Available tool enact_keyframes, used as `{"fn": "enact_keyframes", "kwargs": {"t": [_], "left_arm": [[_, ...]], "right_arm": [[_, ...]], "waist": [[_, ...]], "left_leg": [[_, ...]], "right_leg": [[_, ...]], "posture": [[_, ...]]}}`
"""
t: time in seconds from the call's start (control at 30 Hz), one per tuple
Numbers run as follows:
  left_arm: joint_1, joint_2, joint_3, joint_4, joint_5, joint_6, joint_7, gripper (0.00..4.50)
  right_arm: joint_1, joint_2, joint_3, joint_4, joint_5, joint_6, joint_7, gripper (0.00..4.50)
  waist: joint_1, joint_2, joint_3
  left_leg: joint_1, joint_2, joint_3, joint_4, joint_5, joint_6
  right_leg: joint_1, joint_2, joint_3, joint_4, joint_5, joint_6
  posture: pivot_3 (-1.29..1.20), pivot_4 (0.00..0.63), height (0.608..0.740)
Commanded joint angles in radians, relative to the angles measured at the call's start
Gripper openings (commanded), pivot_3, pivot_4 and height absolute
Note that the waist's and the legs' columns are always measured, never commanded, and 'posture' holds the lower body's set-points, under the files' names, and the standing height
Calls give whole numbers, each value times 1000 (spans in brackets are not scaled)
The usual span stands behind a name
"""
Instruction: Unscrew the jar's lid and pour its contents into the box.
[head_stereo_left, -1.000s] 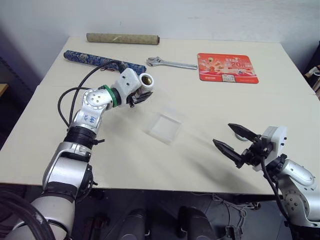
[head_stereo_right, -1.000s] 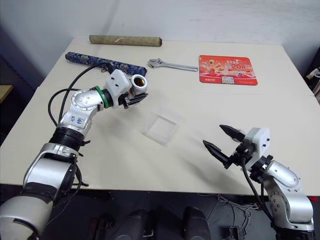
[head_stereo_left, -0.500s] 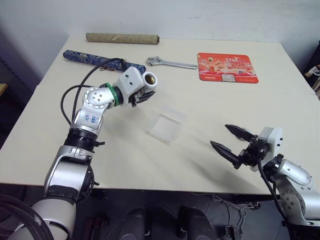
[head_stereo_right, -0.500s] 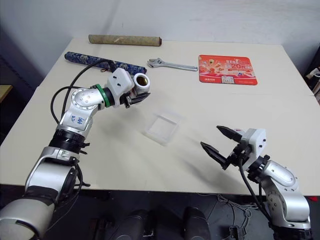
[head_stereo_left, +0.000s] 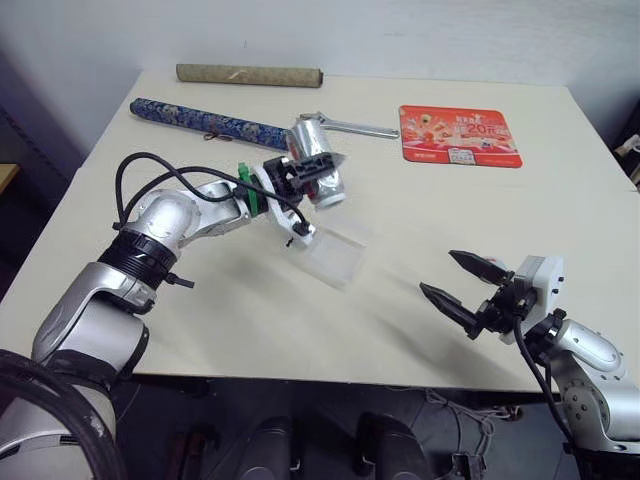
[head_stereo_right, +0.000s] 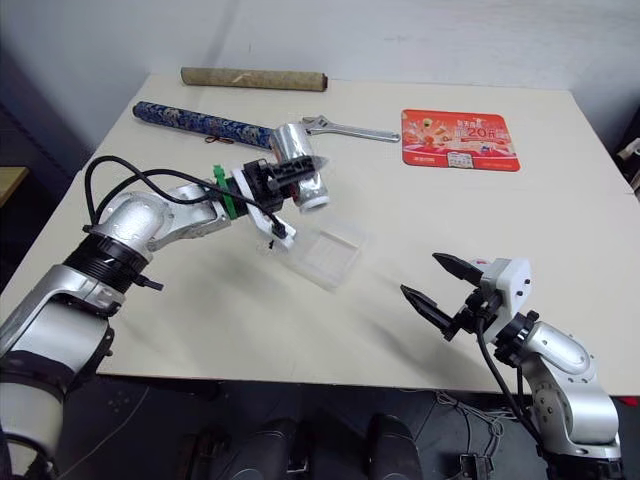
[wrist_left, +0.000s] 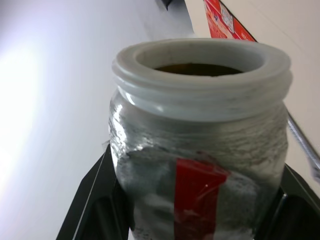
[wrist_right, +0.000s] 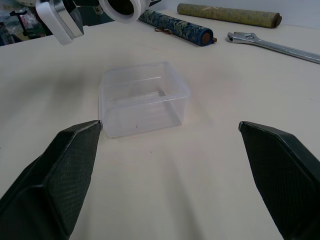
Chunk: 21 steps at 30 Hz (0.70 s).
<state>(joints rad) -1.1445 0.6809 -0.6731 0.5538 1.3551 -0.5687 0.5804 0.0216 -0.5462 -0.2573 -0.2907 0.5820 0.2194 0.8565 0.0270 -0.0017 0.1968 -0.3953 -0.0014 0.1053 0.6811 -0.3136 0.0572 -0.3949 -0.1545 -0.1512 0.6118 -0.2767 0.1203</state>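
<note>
Nearest, at five o'clock, the right pincer hangs low over the desk with its two black fingers spread wide and nothing between them, just where it hung a second ago. It carries no lid, so the unscrewing looks done.

Toward the centre sits the box, shallow clear plastic with rounded corners, standing flat and open. I can see nothing inside it yet.

And here's the change: just beyond the box, at about eleven o'clock from it, the left pincer has rolled right over and swung in from the left. A second ago the jar was also at about eleven o'clock with its open mouth facing up; now it is tipped, mouth slanting down toward the box's near-left corner. That reads as the pour under way.

The left pincer's fingers are pinching the jar by its sides. Up close the jar shows a thick white threaded rim, no cap, a crinkled clear wall and a red strip of label. Something dark sits inside the mouth; whether it is the contents I cannot tell.

Farther back, a wrench and red mat lie at twelve and one o'clock.
</note>
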Motion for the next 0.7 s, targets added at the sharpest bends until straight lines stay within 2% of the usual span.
{"fn": "enact_keyframes", "kwargs": {"t": [0.03, 0.13, 0.23, 0.3, 0.47, 0.6, 0.67, 0.7], "left_arm": [[-36, 0, -55, -16, 131, 94, 117, 2344], [-33, -5, -93, -28, 221, 195, 193, 2344], [-32, -17, -88, -23, 229, 259, 218, 2344], [-38, -8, -123, -24, 287, 296, 240, 2344], [-13, 14, -113, -53, 214, 221, 235, 2344], [-2, 23, -62, -47, 62, 96, 162, 2344], [30, 1, 43, 20, -275, -69, -39, 2344], [63, -15, 101, 47, -513, -125, -211, 2344]], "right_arm": [[-2, 4, -5, -30, 8, -14, -6, 4485], [-3, 8, -1, -28, 7, -17, -6, 4485], [-3, 12, 3, -24, 6, -22, -6, 4485], [-3, 18, 6, -19, 4, -28, -7, 4485], [-1, 25, 11, -11, -1, -37, -4, 4485], [2, 28, 14, -5, -1, -44, 0, 4485], [3, 28, 14, -5, 3, -43, 5, 4485], [2, 28, 16, -4, 4, -44, 9, 4485]], "waist": [[0, 0, 0], [0, 0, 0], [0, 0, 0], [0, 0, 0], [-1, 0, 0], [-1, 0, 0], [-2, 0, 0], [-3, 0, 0]], "left_leg": [[0, 0, 0, 0, 0, 0], [0, 0, 0, 0, 0, 0], [-1, 0, 0, 0, 0, 0], [-1, 0, 0, 1, 0, 0], [-1, 0, 0, 1, 0, 1], [-1, -1, 0, 1, 0, 1], [-1, -2, 0, 1, 1, 1], [-1, -2, 0, 1, 1, 1]], "right_leg": [[0, 0, 0, 0, 0, 0], [0, 0, 0, 0, 0, 0], [-1, 0, 0, 0, 0, 0], [-1, -1, 0, 1, 0, 0], [-1, -2, -1, 1, 0, 0], [-1, -5, -2, 1, 0, 0], [-1, -10, -4, 1, 0, 0], [-1, -12, -4, 2, 0, 0]], "posture": [[0, 150, 740], [0, 150, 740], [0, 150, 740], [0, 150, 740], [0, 150, 740], [0, 150, 740], [0, 150, 740], [0, 150, 740]]}}
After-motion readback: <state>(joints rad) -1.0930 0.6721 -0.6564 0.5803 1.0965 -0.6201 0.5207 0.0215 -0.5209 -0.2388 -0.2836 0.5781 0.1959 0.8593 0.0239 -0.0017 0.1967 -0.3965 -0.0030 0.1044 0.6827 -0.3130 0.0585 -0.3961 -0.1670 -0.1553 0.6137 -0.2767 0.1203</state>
